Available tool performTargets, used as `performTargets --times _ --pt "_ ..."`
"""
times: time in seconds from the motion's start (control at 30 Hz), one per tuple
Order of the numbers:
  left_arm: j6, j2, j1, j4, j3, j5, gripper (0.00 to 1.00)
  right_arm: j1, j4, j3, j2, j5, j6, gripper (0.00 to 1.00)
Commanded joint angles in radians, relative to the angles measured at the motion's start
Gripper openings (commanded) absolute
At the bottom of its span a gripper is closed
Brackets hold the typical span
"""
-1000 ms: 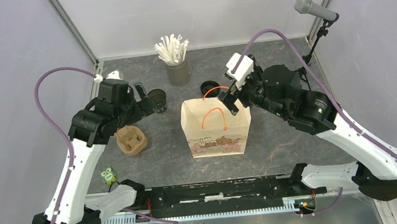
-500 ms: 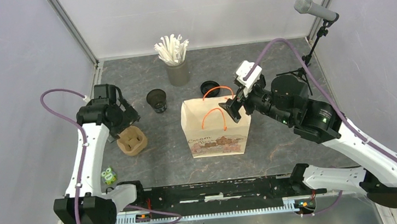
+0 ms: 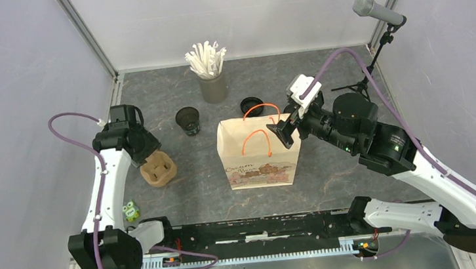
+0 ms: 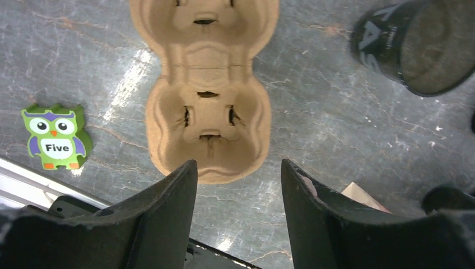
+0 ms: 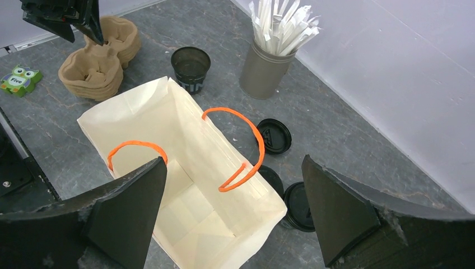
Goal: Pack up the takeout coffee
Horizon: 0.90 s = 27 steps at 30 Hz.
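The paper bag is empty, the black cup lidless (lids lie loose); left gripper and right gripper stand apart, holding nothing.

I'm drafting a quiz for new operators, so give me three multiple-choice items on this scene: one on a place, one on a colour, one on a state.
1. Where does the lidless black cup stand?
A. on the table, left of the paper bag in the top view
B. inside that bag
C. on the floor

2. What colour are the bag's handles?
A. green
B. blue
C. orange

3. What state is the bag in?
A. folded flat
B. upright and open, nothing seen inside
C. upright and full of cups

Answers:
1 A: the top view shows the cup on bare tabletop, apart from the bag.
2 C: both loops are bright orange.
3 B: the right wrist view looks down onto the bag's bare bottom.
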State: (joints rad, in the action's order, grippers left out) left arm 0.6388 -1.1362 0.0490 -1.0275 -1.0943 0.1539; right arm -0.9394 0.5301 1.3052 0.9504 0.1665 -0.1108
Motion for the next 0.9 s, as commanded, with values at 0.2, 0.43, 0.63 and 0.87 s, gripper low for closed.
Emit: performTargets --times 0.2,0.43,0.63,0.87 --pt "-0.034 -0.027 0.039 0.160 0.103 0.082 0.61 0.002 -0.015 0.010 -0.004 0.023 -0.036 0.98" --pt "-0.118 -0.119 0.065 0.162 0.063 0.159 0.54 0.003 -0.007 0.007 -0.005 0.035 -0.041 0.98" --pt "-0.133 -0.139 0.066 0.206 0.056 0.155 0.52 0.002 0.001 0.019 0.009 0.049 -0.038 0.98" --pt "-0.141 -0.156 0.066 0.235 0.071 0.176 0.52 0.002 0.016 0.060 0.038 0.042 -0.048 0.98"
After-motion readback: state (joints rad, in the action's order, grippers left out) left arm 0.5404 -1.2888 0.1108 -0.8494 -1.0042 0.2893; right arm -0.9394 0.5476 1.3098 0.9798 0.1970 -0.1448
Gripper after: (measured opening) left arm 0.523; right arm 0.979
